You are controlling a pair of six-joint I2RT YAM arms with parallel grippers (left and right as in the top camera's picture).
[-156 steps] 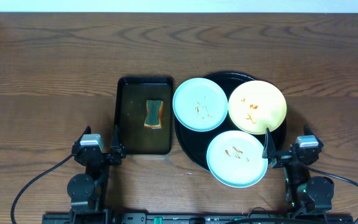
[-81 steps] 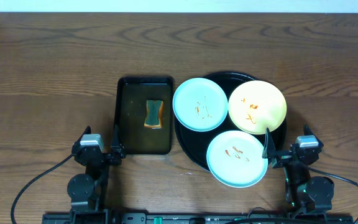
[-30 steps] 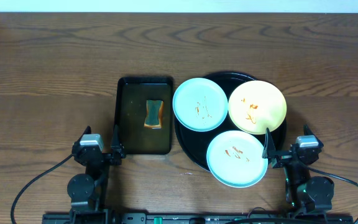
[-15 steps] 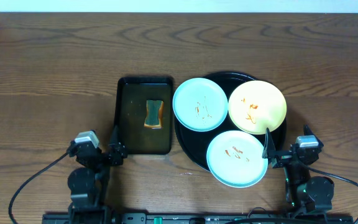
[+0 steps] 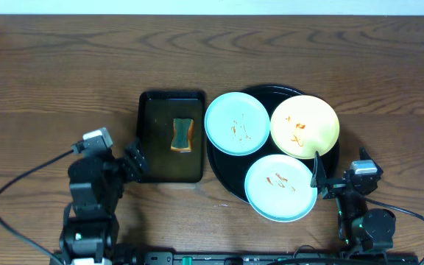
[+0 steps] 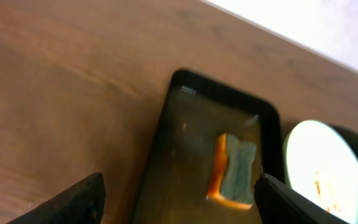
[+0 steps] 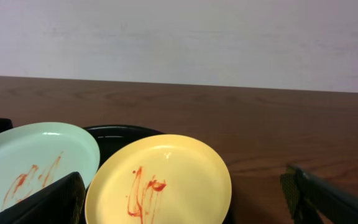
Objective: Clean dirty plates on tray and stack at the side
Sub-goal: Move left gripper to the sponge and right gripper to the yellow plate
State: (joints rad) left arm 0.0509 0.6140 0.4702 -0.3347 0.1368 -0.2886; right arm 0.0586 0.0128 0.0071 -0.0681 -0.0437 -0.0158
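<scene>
Fingers (image 6: 79, 199) of your left gripper (image 6: 179, 182) stand wide apart with nothing between them. The right gripper (image 7: 182, 177) is also spread wide and holds nothing.

One mint-blue plate (image 5: 237, 123), the yellow plate (image 5: 305, 126) and a second mint-blue plate (image 5: 280, 187) all lie on the round tray (image 5: 223, 177), well to the right of the left fingers. The first is the nearest to those fingers, and the last is just beside the right fingers. Each plate carries orange-brown smears, and none is set at the side yet. In the right wrist view the yellow plate lies directly ahead of the fingers.

Ahead of the left fingers and a little to their right, the sponge (image 6: 234, 171) lies in the rectangular tray (image 6: 185, 155), whose floor looks wet. This tray is just beside the round one on the wooden table (image 5: 50, 73).

I judge that the task is at its beginning: the step in hand is to fetch the sponge, and no plate is wiped or stacked. For the next move you should bring the left gripper over the sponge and line the open fingers across its narrow side. Lower them until they are around it, then close. Take care not to press a fingertip on the rim of the rectangular tray. The right gripper can then steady a plate during the wiping.
</scene>
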